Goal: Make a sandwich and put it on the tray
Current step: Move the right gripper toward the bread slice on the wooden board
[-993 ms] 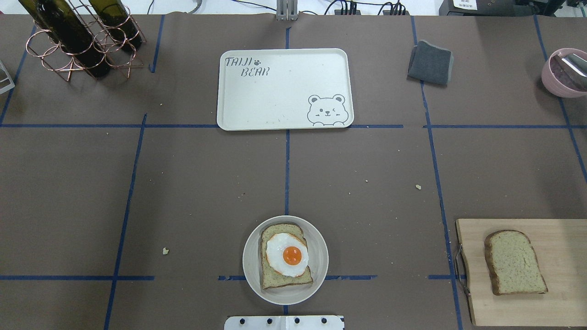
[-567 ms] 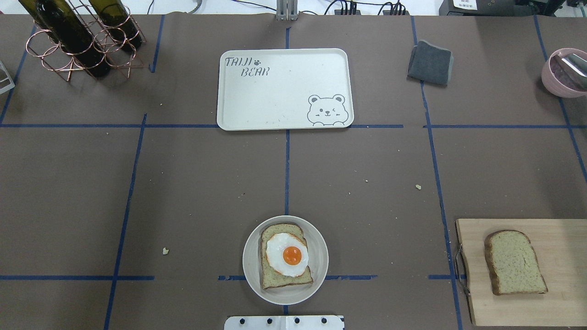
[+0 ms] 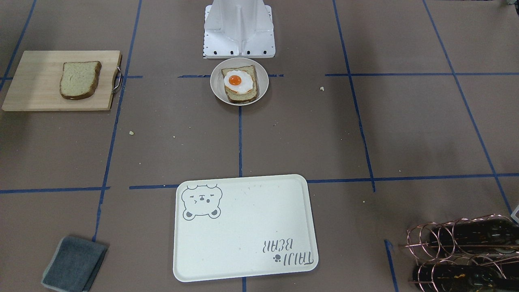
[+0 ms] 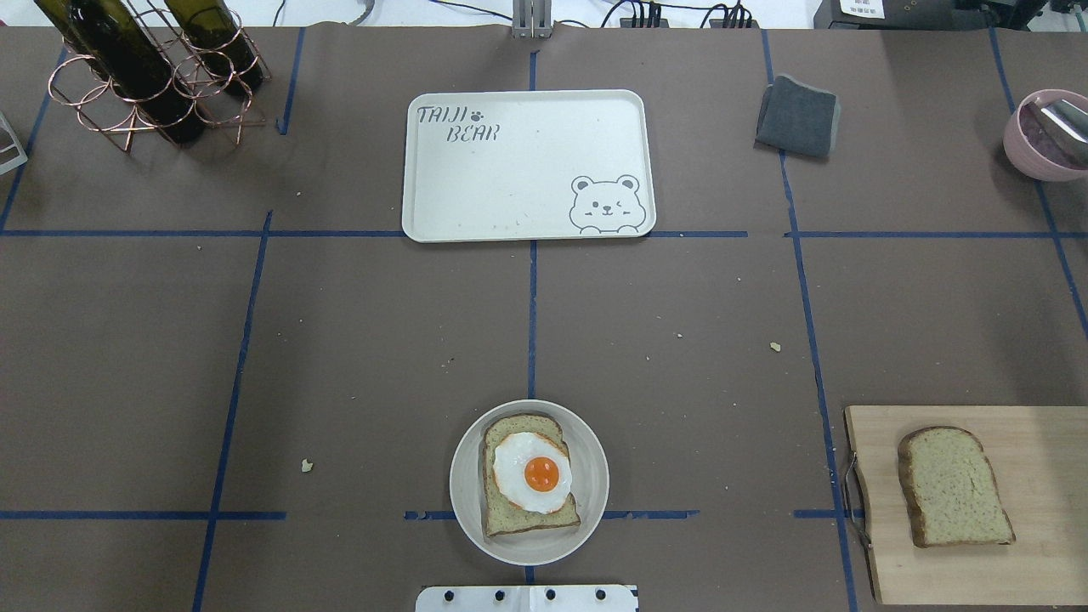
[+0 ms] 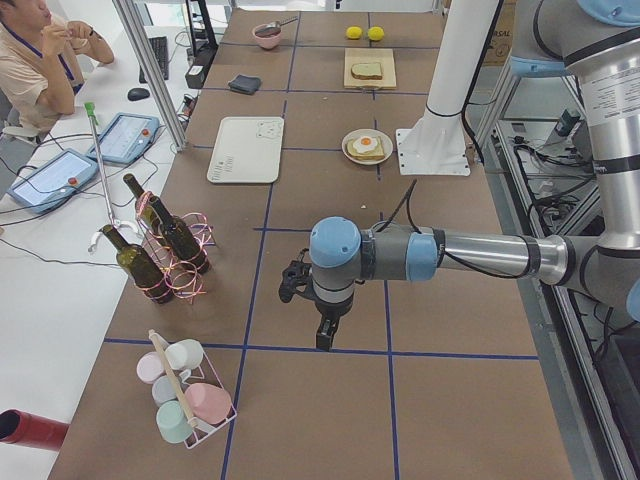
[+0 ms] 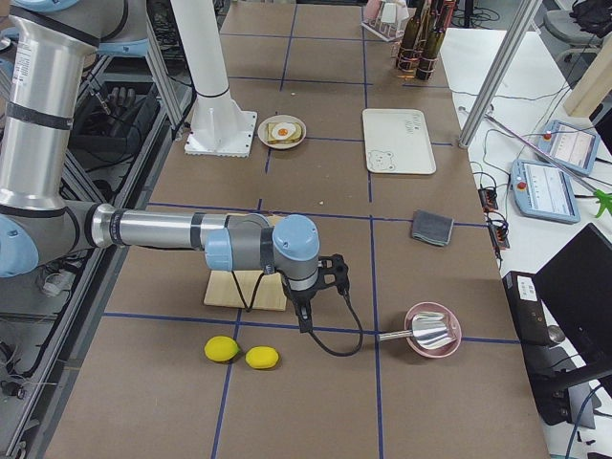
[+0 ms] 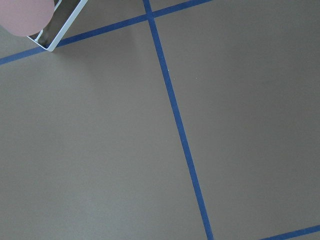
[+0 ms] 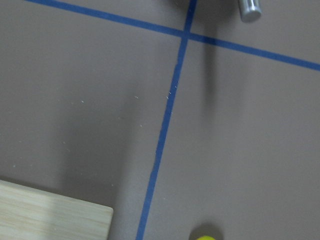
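The left gripper (image 5: pixel 326 340) pointed straight down in the middle of the exterior left view. Its fingers were spread wide. So were those of the right gripper (image 6: pixel 306 321), low in the centre of the exterior right view. Each forearm lay stretched level over the table (image 4: pixel 382 340), wrist bent downward.

At the bottom centre of the overhead view, a speckled tan, brown-crusted bread slice (image 4: pixel 510 429) lay in a round off-white bowl (image 4: pixel 463 484). A white fried egg (image 4: pixel 531 472) with an orange yolk lay on top of it. The second slice (image 4: pixel 956 486) lay flat on the wooden cutting board (image 4: pixel 1037 442) at lower right, well apart. The cream tray (image 4: pixel 527 170) sat at upper centre, its bear face and lettering in full view.

Brown covering, blue tape lines and crumbs marked the table. A wine rack (image 4: pixel 144 76) stood at upper left and a grey cloth (image 4: pixel 797 116) at upper right.
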Robot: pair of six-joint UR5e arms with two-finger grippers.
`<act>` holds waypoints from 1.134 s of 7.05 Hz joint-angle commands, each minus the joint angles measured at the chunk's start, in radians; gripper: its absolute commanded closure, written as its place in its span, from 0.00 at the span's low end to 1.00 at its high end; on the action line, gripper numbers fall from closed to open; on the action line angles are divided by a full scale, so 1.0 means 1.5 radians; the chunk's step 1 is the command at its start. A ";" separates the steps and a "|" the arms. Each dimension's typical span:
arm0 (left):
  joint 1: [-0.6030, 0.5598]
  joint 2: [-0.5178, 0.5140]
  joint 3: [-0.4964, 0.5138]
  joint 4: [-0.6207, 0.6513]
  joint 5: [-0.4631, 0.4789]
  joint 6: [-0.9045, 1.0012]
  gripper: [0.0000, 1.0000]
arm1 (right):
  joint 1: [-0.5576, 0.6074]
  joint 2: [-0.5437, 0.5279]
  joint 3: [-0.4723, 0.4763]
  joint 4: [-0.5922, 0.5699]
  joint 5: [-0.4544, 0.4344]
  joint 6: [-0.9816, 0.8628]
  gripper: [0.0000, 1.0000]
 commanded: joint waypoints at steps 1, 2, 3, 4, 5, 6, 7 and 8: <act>0.000 -0.001 -0.001 -0.006 -0.023 0.000 0.00 | -0.030 0.000 0.018 0.094 0.047 0.028 0.00; 0.000 -0.002 -0.001 -0.009 -0.032 0.000 0.00 | -0.087 -0.004 0.020 0.120 0.086 0.135 0.07; 0.000 -0.002 -0.002 -0.010 -0.032 0.000 0.00 | -0.159 -0.023 0.020 0.204 0.066 0.235 0.00; 0.001 -0.004 -0.002 -0.011 -0.033 0.000 0.00 | -0.208 -0.039 0.020 0.269 0.045 0.319 0.00; 0.001 -0.005 -0.003 -0.011 -0.033 0.000 0.00 | -0.265 -0.073 0.019 0.380 0.020 0.451 0.00; 0.001 -0.006 -0.006 -0.011 -0.033 0.000 0.00 | -0.347 -0.114 0.017 0.517 -0.045 0.596 0.00; 0.001 -0.006 -0.007 -0.011 -0.033 0.000 0.00 | -0.427 -0.125 0.015 0.594 -0.105 0.708 0.00; 0.001 -0.007 -0.007 -0.011 -0.038 0.000 0.00 | -0.518 -0.136 0.011 0.643 -0.190 0.783 0.01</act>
